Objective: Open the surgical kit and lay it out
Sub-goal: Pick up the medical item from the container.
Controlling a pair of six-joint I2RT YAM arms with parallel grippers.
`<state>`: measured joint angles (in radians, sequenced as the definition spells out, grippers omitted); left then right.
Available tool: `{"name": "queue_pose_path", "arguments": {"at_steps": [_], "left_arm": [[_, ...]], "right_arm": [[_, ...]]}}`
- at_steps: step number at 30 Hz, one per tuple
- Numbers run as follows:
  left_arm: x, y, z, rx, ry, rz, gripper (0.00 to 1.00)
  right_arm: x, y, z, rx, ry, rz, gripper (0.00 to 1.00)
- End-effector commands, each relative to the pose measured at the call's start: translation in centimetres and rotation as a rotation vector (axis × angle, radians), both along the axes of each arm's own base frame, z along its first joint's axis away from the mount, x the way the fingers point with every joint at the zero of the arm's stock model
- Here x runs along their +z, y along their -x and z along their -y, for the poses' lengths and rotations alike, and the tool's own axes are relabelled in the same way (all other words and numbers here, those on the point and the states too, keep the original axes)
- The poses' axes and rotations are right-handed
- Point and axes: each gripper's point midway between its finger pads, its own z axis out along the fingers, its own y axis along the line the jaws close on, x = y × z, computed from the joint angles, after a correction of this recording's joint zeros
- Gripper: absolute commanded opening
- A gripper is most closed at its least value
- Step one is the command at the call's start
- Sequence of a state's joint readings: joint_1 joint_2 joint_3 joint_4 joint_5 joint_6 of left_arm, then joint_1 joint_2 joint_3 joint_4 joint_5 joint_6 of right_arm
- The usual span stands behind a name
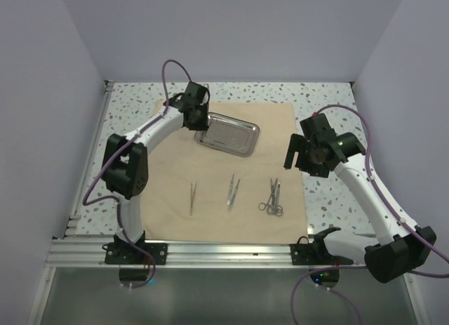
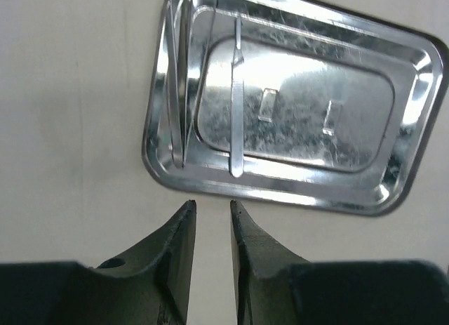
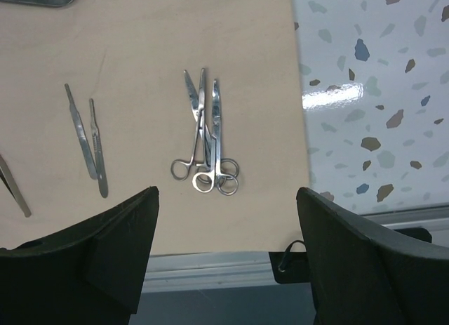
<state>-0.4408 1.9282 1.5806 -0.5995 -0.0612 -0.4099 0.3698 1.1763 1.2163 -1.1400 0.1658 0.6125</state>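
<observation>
Hovering empty, fingers only narrowly parted, the left pincer (image 2: 212, 206) has the steel tray (image 2: 415, 72) just ahead of its tips, a slim instrument (image 2: 237, 114) lying inside. The right pincer (image 3: 226, 191) gapes wide above the cloth (image 3: 140, 51), with the ring-handled scissors and forceps (image 3: 205, 139) just beyond its fingertips

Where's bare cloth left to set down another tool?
Free: the cloth strip between the tray and the row running from tweezers to scissors, and the near strip in front of that row. Crowded: the scissors cluster by the right edge, and the tray's left end, where the left end effector hangs.
</observation>
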Motion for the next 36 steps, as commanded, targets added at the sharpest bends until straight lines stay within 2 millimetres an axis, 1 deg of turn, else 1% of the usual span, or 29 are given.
{"name": "queue_pose_path", "arguments": {"at_steps": [1,2,4,5,7,8,10,13,21,25,34,36], "left_arm": [[0.0,-4.3,-0.7,-0.016,-0.039,0.035,0.28],[-0.4,-5.8,-0.2,-0.025,-0.044,0.042,0.27],[-0.9,-6.8,0.0,-0.028,-0.053,0.036,0.27],[-1.3,-8.0,0.2,-0.030,-0.057,0.042,0.27],[-1.8,-8.7,0.1,-0.024,-0.064,0.034,0.27],[-2.1,-9.4,0.1,-0.018,-0.062,0.037,0.27],[-2.9,-9.9,-0.2,-0.010,-0.064,0.029,0.27],[-2.8,-10.7,-0.3,0.000,-0.066,0.047,0.27],[-4.4,-11.5,-0.4,0.012,-0.079,0.036,0.27],[-5.5,-11.6,-0.5,0.020,-0.076,0.017,0.28],[-7.1,-11.7,-0.7,0.023,-0.064,-0.012,0.29],[-7.9,-11.5,-0.5,0.019,-0.048,-0.034,0.29]], "right_arm": [[0.3,-0.1,0.4,-0.042,0.002,0.010,0.83],[0.2,-0.2,0.4,-0.046,0.002,0.009,0.83],[0.2,-0.6,0.4,-0.054,0.014,0.011,0.83],[0.2,-0.8,0.5,-0.058,0.021,0.012,0.83],[0.1,-1.2,0.6,-0.054,0.037,0.006,0.83],[0.1,-1.4,0.7,-0.057,0.048,0.007,0.83],[0.2,-1.9,0.7,-0.054,0.061,0.005,0.83],[0.4,-2.5,0.8,-0.048,0.081,0.011,0.83],[-0.1,-3.6,0.9,-0.027,0.122,-0.008,0.83],[-0.1,-3.9,1.1,-0.019,0.139,-0.010,0.83],[-0.2,-4.2,1.3,-0.017,0.154,-0.016,0.83],[-0.2,-4.2,1.3,-0.018,0.154,-0.017,0.83]]}}
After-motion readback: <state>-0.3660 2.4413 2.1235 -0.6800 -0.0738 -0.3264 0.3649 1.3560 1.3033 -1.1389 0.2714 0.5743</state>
